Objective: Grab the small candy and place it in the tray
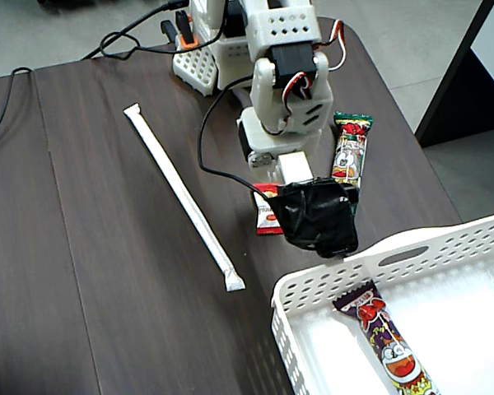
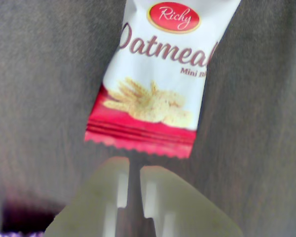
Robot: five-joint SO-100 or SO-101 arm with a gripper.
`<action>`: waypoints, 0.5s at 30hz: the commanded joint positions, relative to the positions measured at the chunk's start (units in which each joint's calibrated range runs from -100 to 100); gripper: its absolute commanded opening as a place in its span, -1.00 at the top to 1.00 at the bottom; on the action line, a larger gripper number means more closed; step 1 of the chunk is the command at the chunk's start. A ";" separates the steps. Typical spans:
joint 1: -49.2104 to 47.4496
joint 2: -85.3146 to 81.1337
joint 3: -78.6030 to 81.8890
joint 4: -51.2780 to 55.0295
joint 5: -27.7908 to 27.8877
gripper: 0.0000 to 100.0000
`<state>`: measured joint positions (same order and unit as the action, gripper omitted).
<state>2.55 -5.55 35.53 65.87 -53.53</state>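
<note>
The small candy (image 2: 158,79) is a flat white and cream wrapper with red ends and a red oval logo. It lies on the dark table and fills the upper middle of the wrist view. In the fixed view the small candy (image 1: 267,210) peeks out to the left of the black-wrapped wrist. My gripper (image 2: 134,173) sits just below the candy's red serrated end. Its pale fingertips (image 2: 108,187) are closed together with only a thin slit between them and hold nothing. In the fixed view the gripper (image 1: 292,214) is mostly hidden under the black wrapping. The white perforated tray (image 1: 395,247) stands at the lower right.
A cartoon snack bar with a dark purple end (image 1: 387,341) lies inside the tray. A green-ended snack bar (image 1: 350,152) lies right of the arm. A long white wrapped straw (image 1: 181,193) lies diagonally at the left. Cables run from the arm's base (image 1: 202,66).
</note>
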 commanded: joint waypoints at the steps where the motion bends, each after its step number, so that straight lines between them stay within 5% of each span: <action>1: 0.21 -0.94 1.55 -5.25 0.06 0.98; 15: -0.08 -0.86 1.92 -9.79 0.17 0.97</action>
<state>2.62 -5.55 38.02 57.51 -53.53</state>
